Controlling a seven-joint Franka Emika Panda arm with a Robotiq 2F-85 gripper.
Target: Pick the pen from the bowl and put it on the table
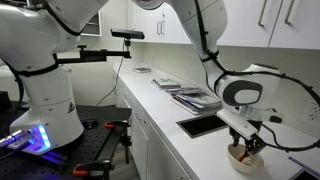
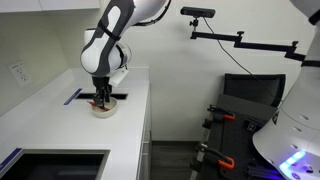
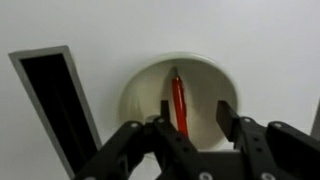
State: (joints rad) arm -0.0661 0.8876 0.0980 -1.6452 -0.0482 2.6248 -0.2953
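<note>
The red-orange pen [image 3: 178, 103] lies inside the cream-white bowl [image 3: 143, 85], running from its far rim toward me in the wrist view. My gripper [image 3: 196, 112] is open, its fingertips lowered into the bowl with the pen between them, close to the left finger. In both exterior views the gripper [image 1: 247, 148] [image 2: 101, 98] reaches down into the bowl [image 1: 244, 160] [image 2: 104, 108] on the white table [image 1: 200, 145] [image 2: 60, 125]. The pen is visible there.
The dark rectangular recess [image 3: 55, 105] [image 1: 203, 125] [image 2: 55, 165] is cut in the countertop beside the bowl. Papers and magazines [image 1: 190, 97] lie farther along the counter. A camera on a stand [image 1: 127, 35] [image 2: 198, 13] rises nearby.
</note>
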